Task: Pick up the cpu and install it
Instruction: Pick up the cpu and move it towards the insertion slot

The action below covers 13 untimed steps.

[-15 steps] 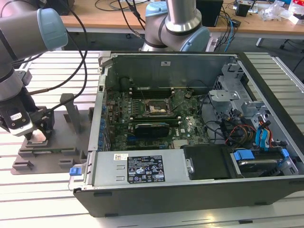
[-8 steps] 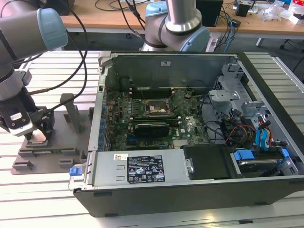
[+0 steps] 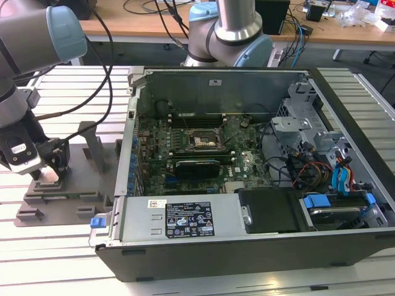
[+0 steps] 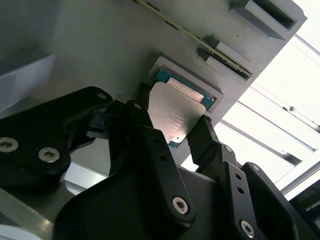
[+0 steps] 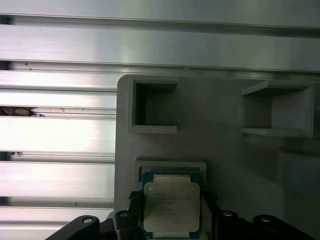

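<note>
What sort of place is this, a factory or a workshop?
Probably a robotics lab or test bench: an open computer case sits on a slotted aluminium table, a robot arm hangs over a grey tray holding a cpu, and a cable-strewn wooden desk stands behind.

The arm stands at the exterior view's left, bent over, with its wrist pointing straight down. The claw sits low, its black fingers closed against two opposite edges of the cpu.
</note>
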Tool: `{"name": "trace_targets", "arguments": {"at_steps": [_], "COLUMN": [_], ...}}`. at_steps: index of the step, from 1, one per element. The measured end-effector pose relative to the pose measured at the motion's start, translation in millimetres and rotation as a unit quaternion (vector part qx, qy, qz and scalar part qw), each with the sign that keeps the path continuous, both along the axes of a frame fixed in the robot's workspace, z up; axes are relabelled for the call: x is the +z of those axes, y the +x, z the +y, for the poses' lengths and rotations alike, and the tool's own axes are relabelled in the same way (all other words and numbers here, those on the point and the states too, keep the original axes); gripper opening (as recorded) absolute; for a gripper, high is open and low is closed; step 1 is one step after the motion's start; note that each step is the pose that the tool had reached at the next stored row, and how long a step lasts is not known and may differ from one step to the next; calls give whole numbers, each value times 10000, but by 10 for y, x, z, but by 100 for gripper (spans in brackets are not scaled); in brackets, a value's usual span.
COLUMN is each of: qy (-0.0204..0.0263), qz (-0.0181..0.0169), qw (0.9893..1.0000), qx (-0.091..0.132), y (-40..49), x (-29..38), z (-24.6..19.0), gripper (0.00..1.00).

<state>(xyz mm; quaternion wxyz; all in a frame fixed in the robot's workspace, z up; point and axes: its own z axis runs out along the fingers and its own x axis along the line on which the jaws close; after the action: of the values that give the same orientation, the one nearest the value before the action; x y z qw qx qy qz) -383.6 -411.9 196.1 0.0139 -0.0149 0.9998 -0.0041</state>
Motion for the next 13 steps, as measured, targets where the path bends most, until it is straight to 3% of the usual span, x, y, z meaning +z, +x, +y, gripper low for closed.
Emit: {"name": "trace_targets", "arguments": {"at_steps": [13], "qy": [-1], "qz": [2], "qw": [10000], "qx": [0], "y": [0], "x": [37], "z": [0], "gripper": [55]}}
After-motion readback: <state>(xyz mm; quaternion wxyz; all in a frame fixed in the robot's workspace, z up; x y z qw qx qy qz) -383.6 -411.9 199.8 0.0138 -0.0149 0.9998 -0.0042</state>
